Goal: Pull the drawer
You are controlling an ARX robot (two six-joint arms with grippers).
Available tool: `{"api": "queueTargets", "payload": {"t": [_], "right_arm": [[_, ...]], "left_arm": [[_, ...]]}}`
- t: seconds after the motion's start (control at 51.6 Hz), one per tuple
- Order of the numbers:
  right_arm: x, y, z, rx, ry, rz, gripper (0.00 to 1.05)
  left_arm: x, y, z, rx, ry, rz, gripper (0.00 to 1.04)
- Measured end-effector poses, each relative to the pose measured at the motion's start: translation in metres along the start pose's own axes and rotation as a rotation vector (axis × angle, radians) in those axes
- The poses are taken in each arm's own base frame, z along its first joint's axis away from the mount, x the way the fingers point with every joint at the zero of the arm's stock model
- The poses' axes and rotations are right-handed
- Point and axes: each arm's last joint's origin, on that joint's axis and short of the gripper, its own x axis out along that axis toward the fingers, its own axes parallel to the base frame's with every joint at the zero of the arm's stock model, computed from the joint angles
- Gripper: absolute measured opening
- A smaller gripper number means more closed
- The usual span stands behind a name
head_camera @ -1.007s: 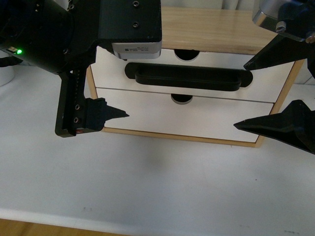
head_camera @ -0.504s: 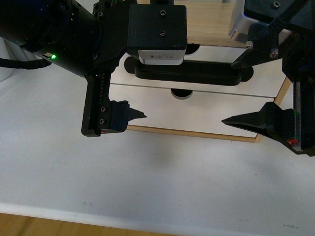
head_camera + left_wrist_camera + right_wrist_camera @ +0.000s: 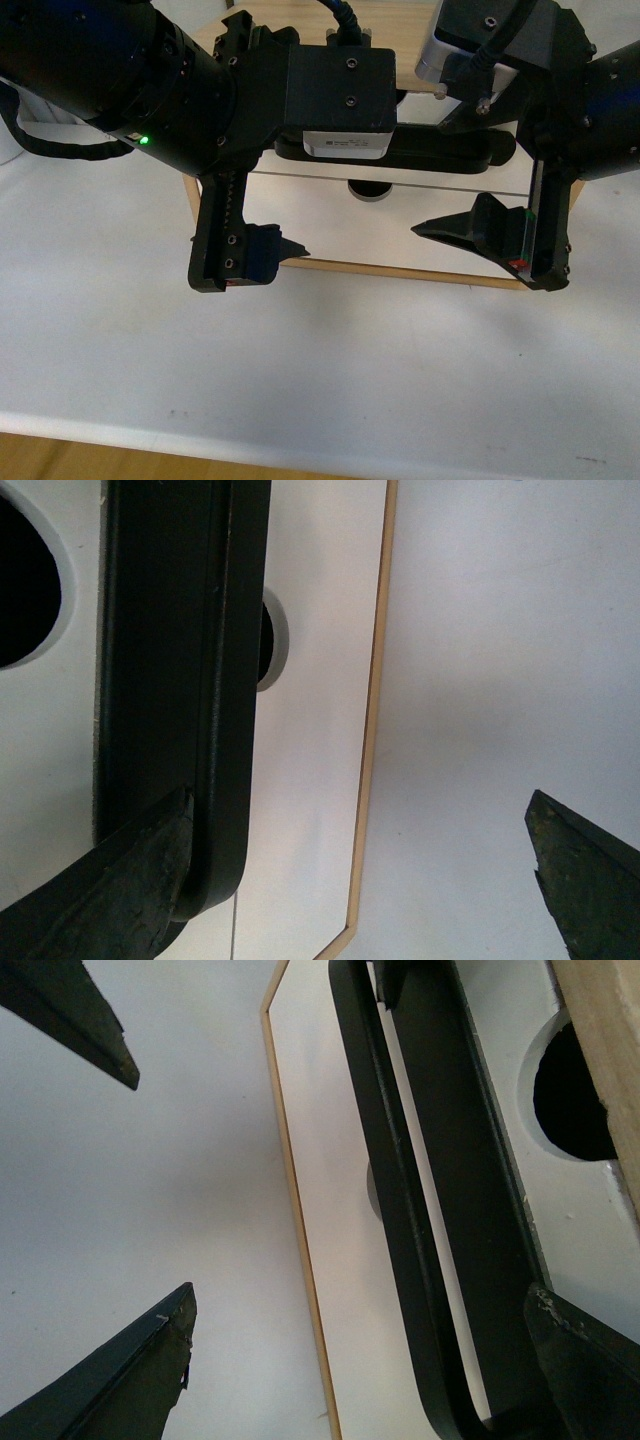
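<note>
Drawer (image 3: pixel 440 152) behind left gripper (image 3: pixel 360 810), right gripper (image 3: pixel 360 1298)

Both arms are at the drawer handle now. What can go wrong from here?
1. The left gripper and right gripper are both open around the black handle. Pulling before they close would likely slip off.
2. Two arms share one handle, so an uneven pull may skew the drawer.
3. Nothing visibly holds the cabinet to the white table, so it may slide instead.
</note>
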Motion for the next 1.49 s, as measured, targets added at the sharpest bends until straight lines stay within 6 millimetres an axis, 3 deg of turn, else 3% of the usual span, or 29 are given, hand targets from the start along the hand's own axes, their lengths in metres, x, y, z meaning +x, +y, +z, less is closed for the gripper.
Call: {"api": "queueTargets", "payload": {"t": [0.755, 1.492], "right_arm": [[0.018, 0.003, -0.007, 0.071, 0.000, 0.049, 0.96], [0.007, -0.003, -0.020, 0.037, 0.019, 0.141, 0.96]], "left_arm": [[0.002, -0.001, -0.001, 0.005, 0.004, -0.021, 0.99], [-0.002, -0.003, -0.001, -0.009, 0.007, -0.086, 0.99]]}}
